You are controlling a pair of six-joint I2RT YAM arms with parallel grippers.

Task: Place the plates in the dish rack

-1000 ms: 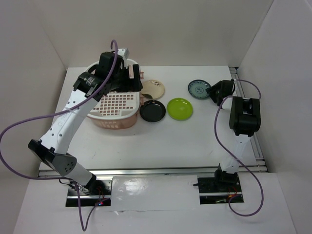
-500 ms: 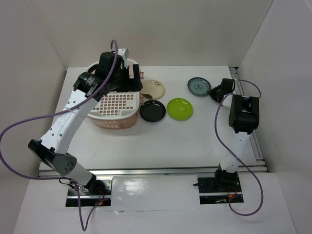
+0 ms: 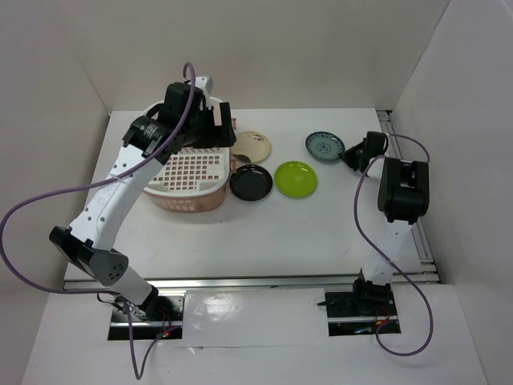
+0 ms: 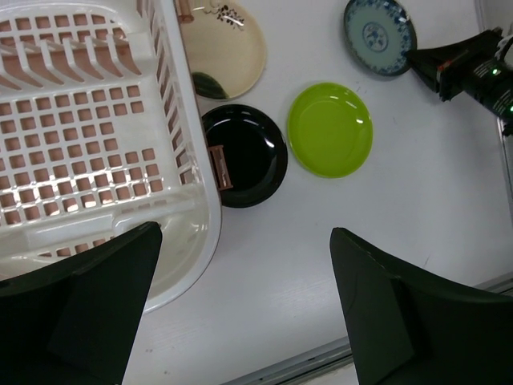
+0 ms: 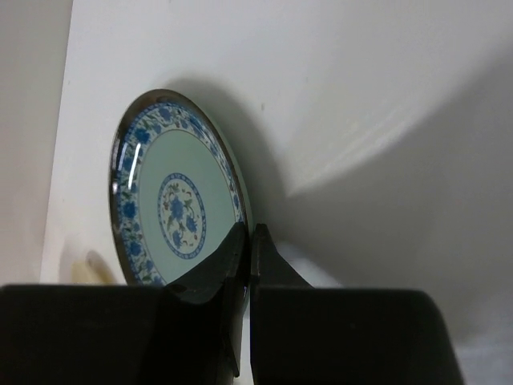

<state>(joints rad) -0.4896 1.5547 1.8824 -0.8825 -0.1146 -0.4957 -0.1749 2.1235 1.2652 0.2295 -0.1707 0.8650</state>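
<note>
Quick status from my end. The left gripper [image 4: 240, 321] is hanging over the right side of the dish rack [image 3: 188, 196] with its jaws spread wide and nothing between them. The rack sits at the far left of the table [image 3: 264, 233], and I can't see a single plate inside it, just the lattice floor.

The right gripper [image 5: 244, 241] is way over on the far right side; its two fingers are squeezed almost together, on the right rim of the teal plate [image 5: 176, 208], so it looks pinched on that edge. From the top camera I can't tell whether the plate is flat on the table or lifted a bit.

The other three plates are down on the table; the black plate [image 4: 248, 152] is right up against the rack's right wall; the lime green plate [image 4: 330, 128] is just beside it on the right, with a sliver of table between them; the cream plate [image 4: 228, 48] lies behind the black one, also hugging the rack wall.
</note>
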